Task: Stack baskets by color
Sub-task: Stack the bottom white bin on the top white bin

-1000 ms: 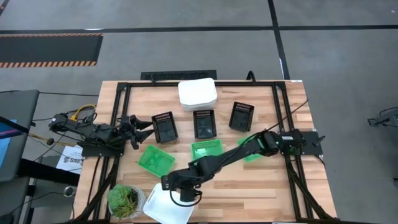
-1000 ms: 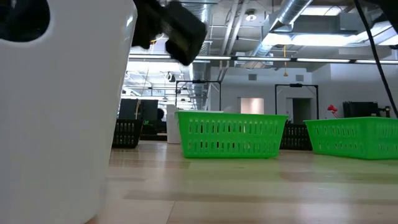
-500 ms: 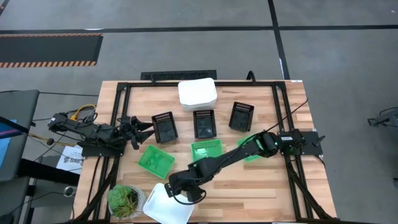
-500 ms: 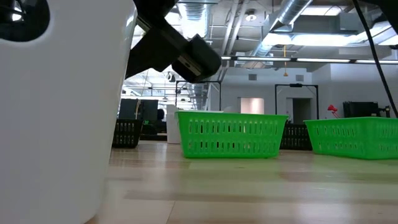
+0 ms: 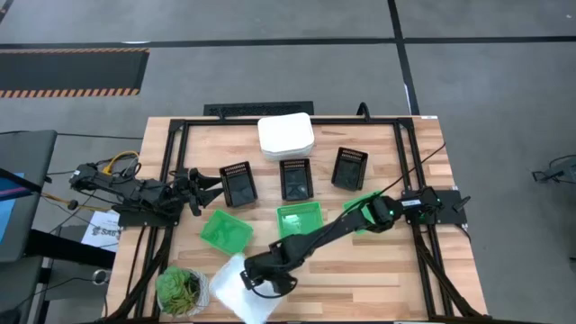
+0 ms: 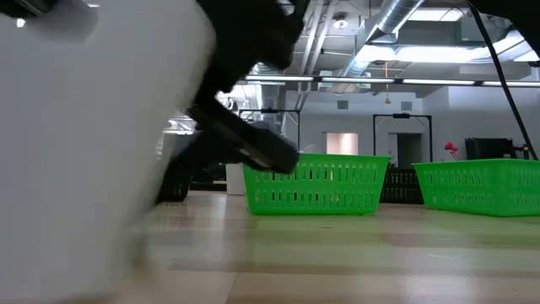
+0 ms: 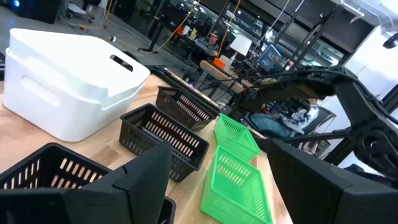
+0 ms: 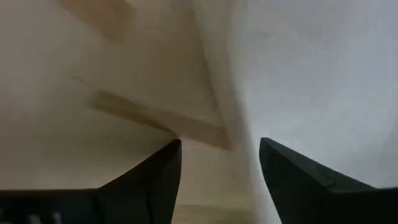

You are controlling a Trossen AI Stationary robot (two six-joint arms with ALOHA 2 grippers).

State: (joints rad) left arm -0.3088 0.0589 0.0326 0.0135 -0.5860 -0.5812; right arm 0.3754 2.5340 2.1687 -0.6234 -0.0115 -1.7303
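Note:
A single white basket point(image 5: 229, 290) sits slantwise at the table's near edge and fills the left of the low view point(image 6: 84, 152). My right gripper point(image 5: 255, 281) is open at its right-hand side, the fingers astride the basket's wall point(image 8: 249, 118). At the far middle, white baskets point(image 5: 286, 137) stand stacked. Three black baskets point(image 5: 295, 178) form a row behind three green ones point(image 5: 299, 217); the rightmost green basket point(image 5: 362, 209) lies partly under the right arm. My left gripper point(image 5: 209, 184) waits open at the table's left, near the leftmost black basket point(image 5: 238, 183). My right gripper slants down from the table's right onto the white basket's right-hand wall point(image 8: 249, 118), one open finger point(image 8: 146, 180) on each side of it. The gripper hides which finger touches the wall. The basket rests on the table, its bottom down.
A round green potted plant point(image 5: 183, 290) stands at the near left corner, right beside the white basket. Bare wood point(image 5: 360, 270) lies to the near right. The table's black frame rails point(image 5: 171, 180) run along its left and right sides.
My right gripper has come down onto the white basket, rolling about its own line as it went. The white basket has turned about on the table and now lies slantwise, shifted a little toward the plant.

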